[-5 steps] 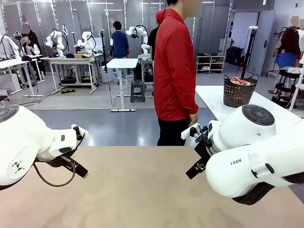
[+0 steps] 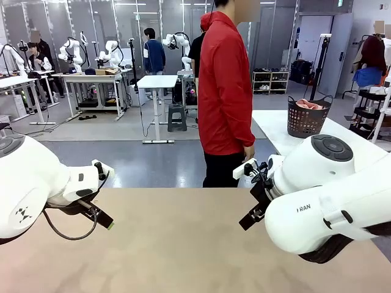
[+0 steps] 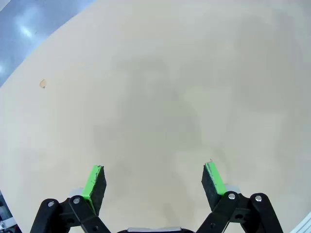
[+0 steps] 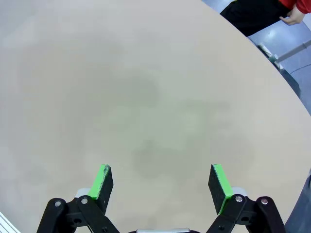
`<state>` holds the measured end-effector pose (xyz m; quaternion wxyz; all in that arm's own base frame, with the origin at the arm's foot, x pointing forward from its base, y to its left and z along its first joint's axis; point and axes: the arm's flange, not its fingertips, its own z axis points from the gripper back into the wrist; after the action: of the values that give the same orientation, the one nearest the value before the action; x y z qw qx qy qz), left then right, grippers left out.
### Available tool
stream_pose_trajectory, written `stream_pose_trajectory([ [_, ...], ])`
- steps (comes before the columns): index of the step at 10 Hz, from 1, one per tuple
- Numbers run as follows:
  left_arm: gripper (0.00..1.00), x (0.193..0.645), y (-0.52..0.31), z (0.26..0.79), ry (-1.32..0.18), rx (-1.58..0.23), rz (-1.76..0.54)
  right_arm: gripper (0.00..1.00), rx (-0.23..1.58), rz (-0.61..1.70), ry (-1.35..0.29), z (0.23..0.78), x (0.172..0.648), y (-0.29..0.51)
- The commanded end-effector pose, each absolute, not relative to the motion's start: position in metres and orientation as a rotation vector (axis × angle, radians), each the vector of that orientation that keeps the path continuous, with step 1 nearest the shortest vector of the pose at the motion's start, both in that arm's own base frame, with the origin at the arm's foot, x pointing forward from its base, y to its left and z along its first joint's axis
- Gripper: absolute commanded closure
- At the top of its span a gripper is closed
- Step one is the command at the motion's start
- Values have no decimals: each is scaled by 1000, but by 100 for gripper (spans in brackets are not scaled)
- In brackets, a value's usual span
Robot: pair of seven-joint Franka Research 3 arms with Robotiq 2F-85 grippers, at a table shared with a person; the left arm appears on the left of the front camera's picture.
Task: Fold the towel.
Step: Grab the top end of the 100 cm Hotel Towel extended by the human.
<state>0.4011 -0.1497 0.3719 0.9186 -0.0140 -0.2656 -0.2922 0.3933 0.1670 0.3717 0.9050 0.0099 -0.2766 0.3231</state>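
Printed in dark capitals on the white shell of the right arm point(image 2: 324, 213) — "RAN", with a stroke like an "I" just before it. Stamped low on the white shell of the left arm point(image 2: 27, 177) — a small dark emblem point(image 2: 23, 213) made of several angular shapes, with no letters in it. High at the far right, near the ceiling, a small sign point(image 2: 340, 3), too small to read.
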Motion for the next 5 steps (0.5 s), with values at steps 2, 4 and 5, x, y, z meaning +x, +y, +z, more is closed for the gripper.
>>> stream_pose_trajectory([
  [2,0,401,-150,372,-546,-29,-600,0,22,665,-571,372,393,167],
  [4,0,401,-150,372,-546,-29,-601,0,20,667,-571,372,393,167],
  [5,0,411,-144,412,-521,-26,-618,0,55,648,-584,414,407,157],
])
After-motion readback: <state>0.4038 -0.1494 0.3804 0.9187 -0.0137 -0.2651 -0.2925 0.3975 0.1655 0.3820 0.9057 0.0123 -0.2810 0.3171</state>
